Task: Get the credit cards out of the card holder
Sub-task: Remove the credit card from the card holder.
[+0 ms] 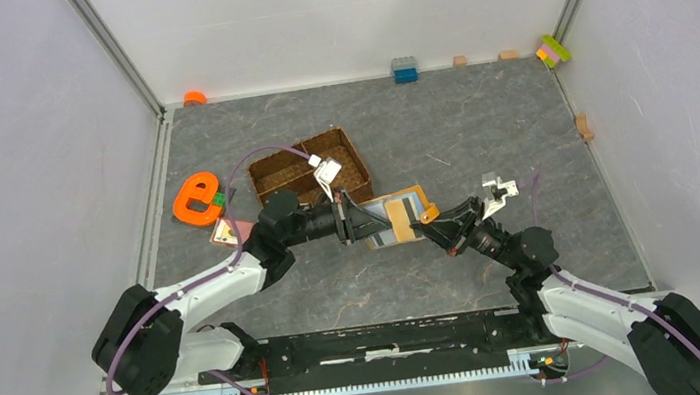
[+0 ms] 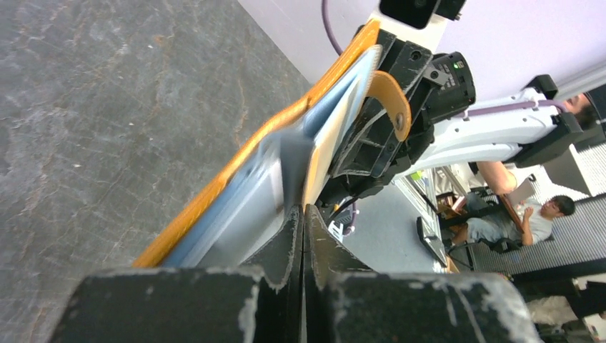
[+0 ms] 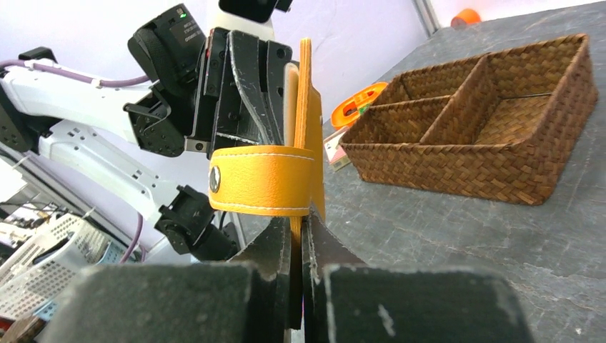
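Holder (image 1: 409,202) between left tool (image 1: 361,224), right tool (image 1: 427,224)

The right gripper (image 3: 299,232) is pinching the near edge of the card holder (image 3: 306,107) between closed jaws, and the holder is standing upright, edge-on to the lens. Its orange snap tab (image 3: 266,180) is curling round to the left, with a metal stud showing at its end. A pale beige credit card (image 3: 289,100) is lying flat against the holder's left face. The left gripper (image 3: 261,93) is crowding its black fingers against that same side. To the right, a brown woven tray (image 3: 464,164) is sitting on the grey table (image 3: 443,250), and an orange e-shaped toy (image 3: 357,103) is lying beyond the tray's left corner
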